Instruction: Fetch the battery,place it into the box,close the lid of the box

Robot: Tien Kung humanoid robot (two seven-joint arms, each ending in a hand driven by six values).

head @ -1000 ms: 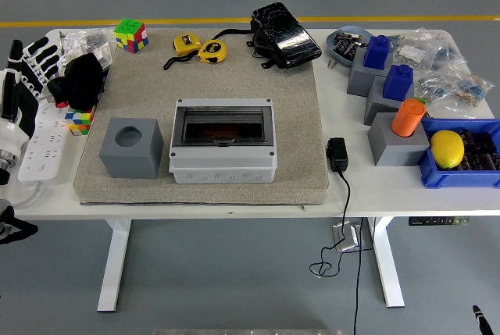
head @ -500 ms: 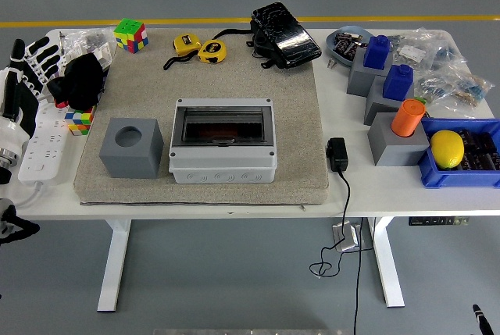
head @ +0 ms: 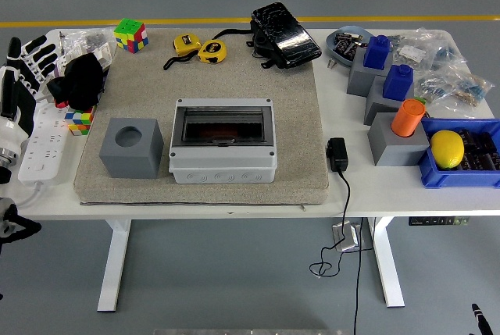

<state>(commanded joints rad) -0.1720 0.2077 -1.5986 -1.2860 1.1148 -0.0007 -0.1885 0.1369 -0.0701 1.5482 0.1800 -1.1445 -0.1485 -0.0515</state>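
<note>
Box (head: 223, 140): grey enclosure placed mid-mat, dark tinted lid lying flat over it; something reddish is glimpsed through the lid, not identifiable.
Mat (head: 293, 108): beige pad laid over the table's (head: 355, 194) middle.
Battery: dark cell-like items are seen in the blue bin (head: 461, 172) at the right edge, behind a yellow lemon-like ball (head: 447, 148); too small to be confirmed. More dark pieces are seen in the grey bowl (head: 344, 40) at the far right; unclear as well.
Left hand (head: 25, 77): seen at the left edge over a white power strip (head: 43, 144), partly cut off by the frame; fingers extended and spread, nothing held.
Right hand: only a dark tip is caught at the bottom right corner, off the table; no fingers visible.
Grey cube (head: 131, 147): set just left of the box, round hole on top.
Left clutter: black cloth-like lump (head: 78, 79) partly covers a colour cube (head: 78, 120); a second colour cube (head: 130, 35) sits at the far edge.
Far edge: two yellow tape measures (head: 200, 48) and a black pouch (head: 283, 35).
Right side: grey blocks topped by blue pieces (head: 388, 65) and an orange cylinder (head: 408, 117); plastic bags (head: 449, 73) behind, contents unreadable.
Adapter (head: 337, 154): black, beside the mat; cable is dropped over the near edge.
</note>
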